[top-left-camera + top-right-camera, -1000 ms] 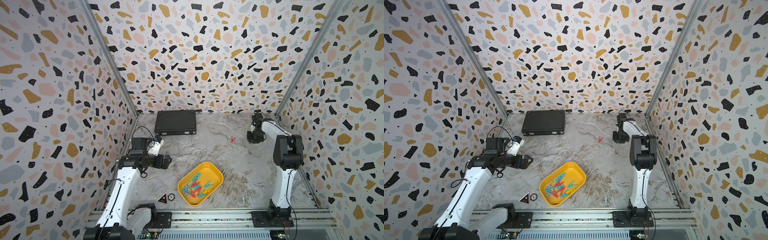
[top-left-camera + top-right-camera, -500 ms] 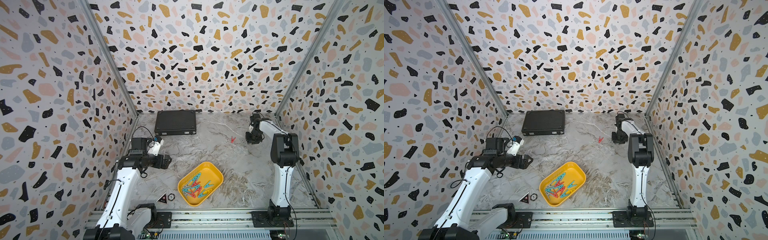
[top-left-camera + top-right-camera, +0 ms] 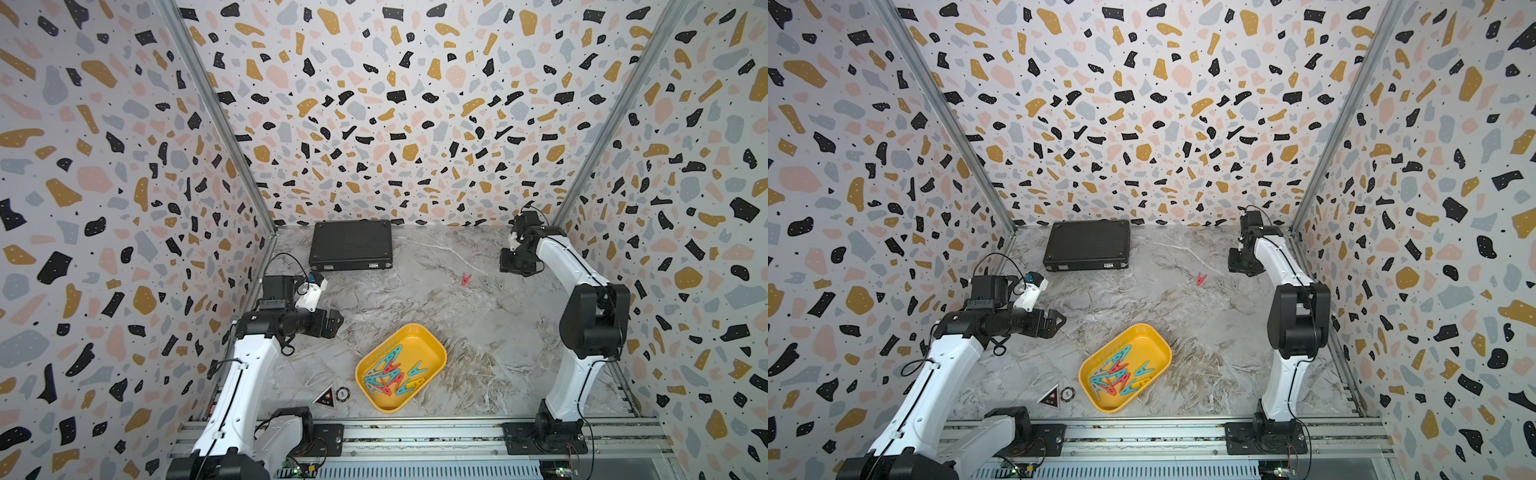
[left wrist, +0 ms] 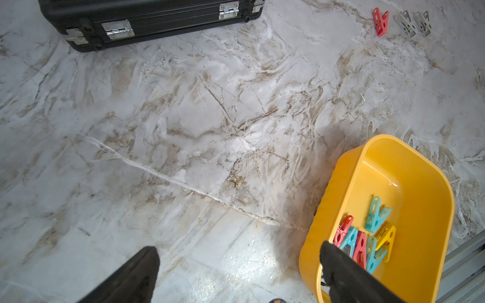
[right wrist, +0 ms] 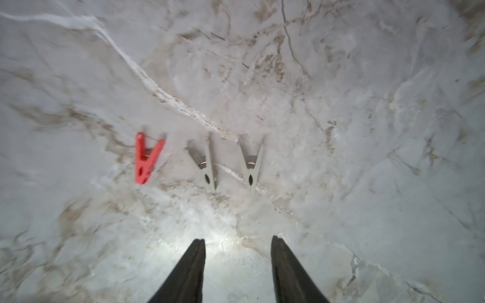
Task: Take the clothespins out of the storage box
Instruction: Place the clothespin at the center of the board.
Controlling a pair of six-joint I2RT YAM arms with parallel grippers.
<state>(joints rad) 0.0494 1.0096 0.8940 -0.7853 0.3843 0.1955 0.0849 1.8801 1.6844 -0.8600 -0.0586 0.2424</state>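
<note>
Clothespins (image 5: 206, 170): three rowed near desk's (image 3: 415, 299) far-right corner, kept clear of storage box (image 3: 428, 349); we see right gripper (image 5: 237, 239), left gripper (image 4: 238, 246) parted, empty

Tabletop (image 3: 415, 299): storage box (image 3: 426, 345), case (image 3: 351, 245), 3 clothespins (image 5: 208, 170)

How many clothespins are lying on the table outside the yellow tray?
3, in a row on the table: a red clothespin, a grey clothespin beside it, and a second grey clothespin next along, ahead of the right gripper. None appears hidden.
</note>
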